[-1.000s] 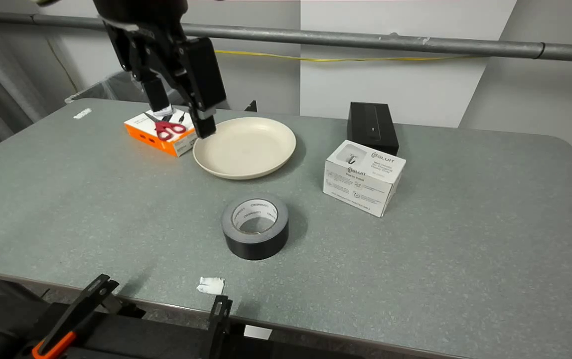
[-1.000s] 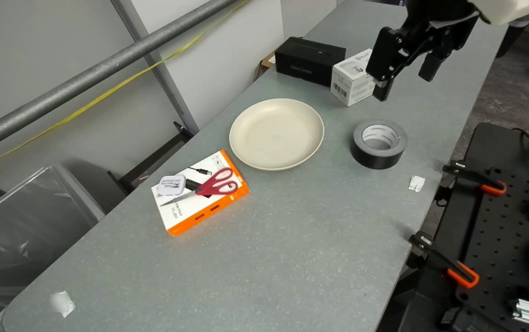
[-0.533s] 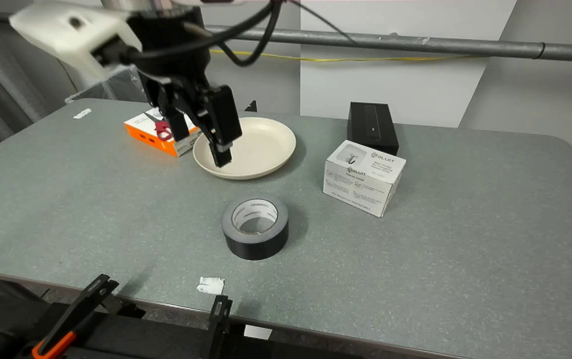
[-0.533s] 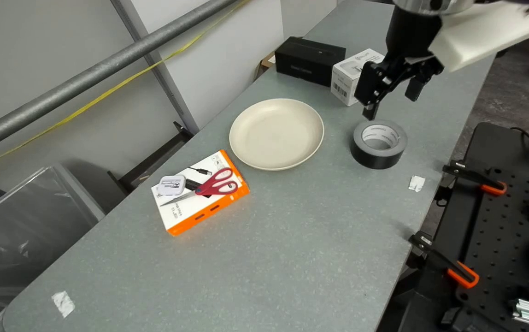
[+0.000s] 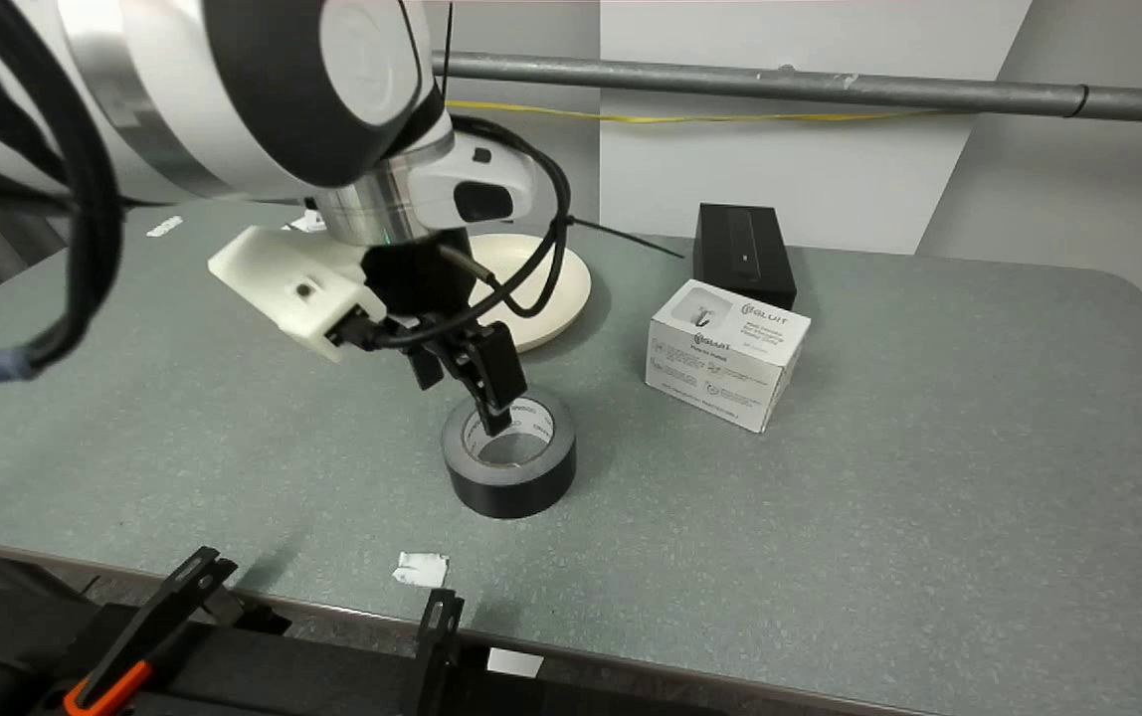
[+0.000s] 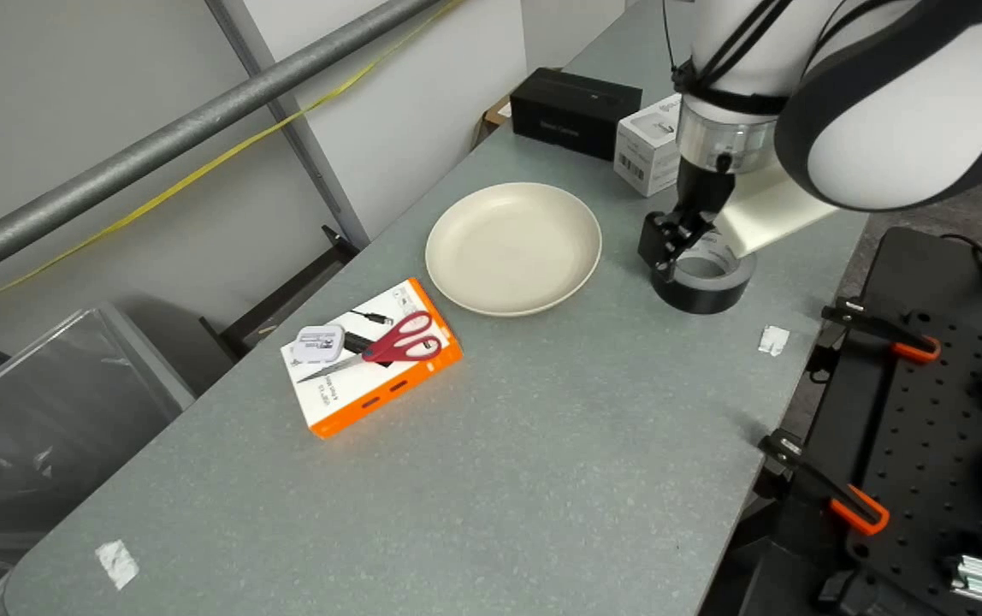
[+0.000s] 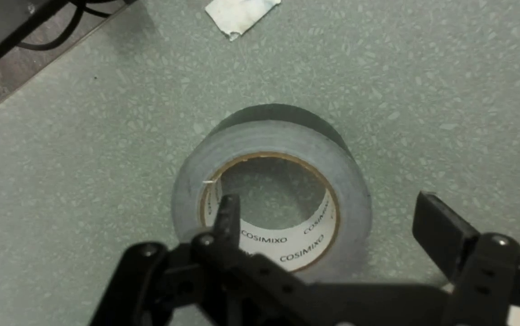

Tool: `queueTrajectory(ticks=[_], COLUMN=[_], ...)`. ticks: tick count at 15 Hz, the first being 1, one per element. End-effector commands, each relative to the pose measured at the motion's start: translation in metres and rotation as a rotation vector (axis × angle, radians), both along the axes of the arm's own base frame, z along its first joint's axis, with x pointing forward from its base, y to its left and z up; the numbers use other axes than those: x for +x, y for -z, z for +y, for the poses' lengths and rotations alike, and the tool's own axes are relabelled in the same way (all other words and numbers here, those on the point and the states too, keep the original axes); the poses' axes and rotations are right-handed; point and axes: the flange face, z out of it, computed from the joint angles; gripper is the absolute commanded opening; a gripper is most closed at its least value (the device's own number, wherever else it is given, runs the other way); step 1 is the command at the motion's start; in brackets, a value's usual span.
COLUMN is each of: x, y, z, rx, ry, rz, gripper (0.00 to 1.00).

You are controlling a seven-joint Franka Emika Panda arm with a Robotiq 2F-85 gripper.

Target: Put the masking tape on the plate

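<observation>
A thick black ring-shaped roll of masking tape point(image 5: 513, 489) is laid flat on the grey speckled table point(image 5: 929, 497), apart from the round cream-beige plate point(image 6: 512, 248). It can be judged fairly weighty for its size, stiff and not easily damaged, though its smooth black side may prove slightly slippery. It is best gripped across the ring's wall, one finger in the hollow and one outside. On its white lining "COSIMIXO" can be read, printed repeatedly. The black two-fingered gripper point(image 7: 327, 206) is spread, nothing held; in the wrist view one finger is seen against the hollow, the other beyond the outer edge (contact cannot be told). On the white rectangular box point(image 5: 725, 353) "GLUIT" seems to be spelled; on the black oblong box point(image 6: 575, 114) beside it, perhaps "Camera". On the flat orange-and-white box point(image 6: 388, 392), "USB" can apparently be read.
</observation>
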Motion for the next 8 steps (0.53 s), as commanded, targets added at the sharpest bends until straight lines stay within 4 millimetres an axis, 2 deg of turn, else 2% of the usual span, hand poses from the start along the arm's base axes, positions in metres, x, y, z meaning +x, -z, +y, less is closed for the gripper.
queueTrajectory(ticks=[1, 2, 3, 8], x=[0.015, 0.018, 0.019, 0.031], y=[0.032, 0.039, 0.045, 0.048], z=[-0.008, -0.01, -0.01, -0.006], rx=[-0.046, -0.051, -0.049, -0.025], ry=[0.025, 0.026, 0.026, 0.038], rz=[0.006, 0.009, 0.013, -0.024], gripper=[1.0, 0.75, 0.74, 0.35])
